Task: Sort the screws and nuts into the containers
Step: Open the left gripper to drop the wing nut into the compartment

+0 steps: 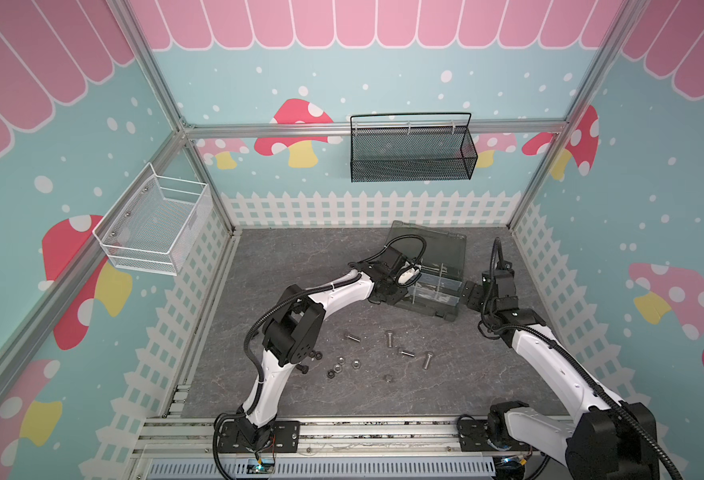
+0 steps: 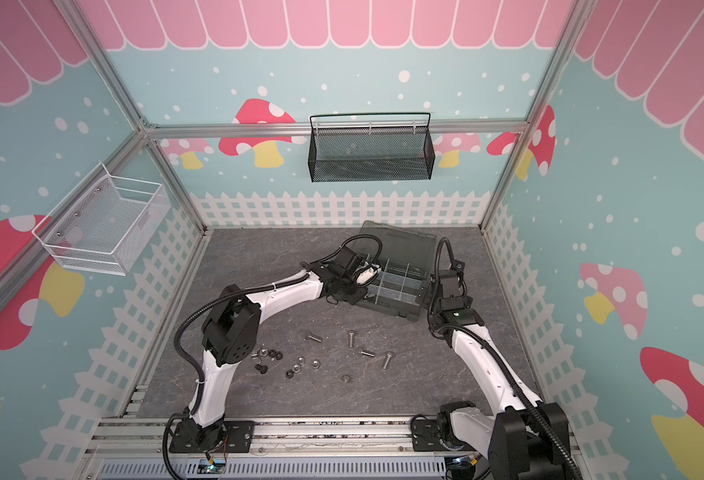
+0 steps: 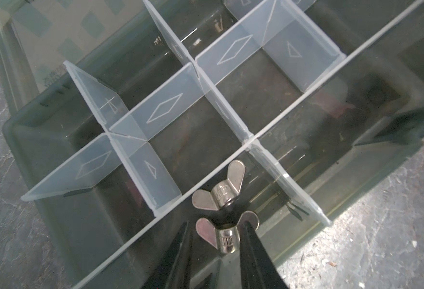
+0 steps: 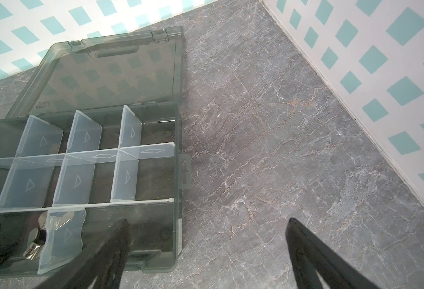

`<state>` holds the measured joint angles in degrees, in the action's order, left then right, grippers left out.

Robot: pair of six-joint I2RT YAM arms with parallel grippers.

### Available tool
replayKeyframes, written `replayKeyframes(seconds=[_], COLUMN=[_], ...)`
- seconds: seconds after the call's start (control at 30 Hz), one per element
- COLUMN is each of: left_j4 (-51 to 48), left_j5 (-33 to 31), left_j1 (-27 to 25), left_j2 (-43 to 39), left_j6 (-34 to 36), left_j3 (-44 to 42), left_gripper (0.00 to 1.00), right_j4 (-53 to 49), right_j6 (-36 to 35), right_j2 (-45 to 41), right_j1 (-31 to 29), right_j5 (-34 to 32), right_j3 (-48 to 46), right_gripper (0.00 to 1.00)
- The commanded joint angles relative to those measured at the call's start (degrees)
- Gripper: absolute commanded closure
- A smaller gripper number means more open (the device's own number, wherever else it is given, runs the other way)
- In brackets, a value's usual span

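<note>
The dark grey organizer box lies open at the back of the table, and clear dividers split it into containers. My left gripper hangs over a near-edge compartment at the box's left end. It is open. A silver wing nut sits between its fingers, against one and clear of the other. A second wing nut lies just beyond it. My right gripper is open, with one finger over the box's right end and the other over bare table. Loose screws and nuts lie on the table in front.
The box's smoky lid lies folded back toward the rear wall. A black mesh basket hangs on the back wall and a white wire basket on the left wall. Black nuts lie beside the left arm's elbow.
</note>
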<state>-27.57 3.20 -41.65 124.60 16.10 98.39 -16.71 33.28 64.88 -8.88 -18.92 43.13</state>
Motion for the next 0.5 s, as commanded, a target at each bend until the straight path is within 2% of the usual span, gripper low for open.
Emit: replayKeyframes(seconds=[0.0,0.27,0.47], left_j4=[-0.04,4.84,4.72], left_j5=[1.44,0.6,-7.02], left_j1=[-0.11,-0.2,-0.26], left_j2=[-2.97,-11.97,-20.34], left_j6=[-0.71,-9.0,-17.76], left_j3=[-0.42,-7.13,-13.57], left_gripper=[0.59,0.5,0.45], right_j4=[-0.23,-0.52,-0.08], right_j6=[0.3,0.59,0.3], right_j2=[0.66,1.76,4.18], right_j1=[0.27,0.24,0.25], right_j5=[-0.05,-0.03,1.07], right_j3=[-0.14,-0.72,-0.5], right_gripper=[0.02,0.02,0.02])
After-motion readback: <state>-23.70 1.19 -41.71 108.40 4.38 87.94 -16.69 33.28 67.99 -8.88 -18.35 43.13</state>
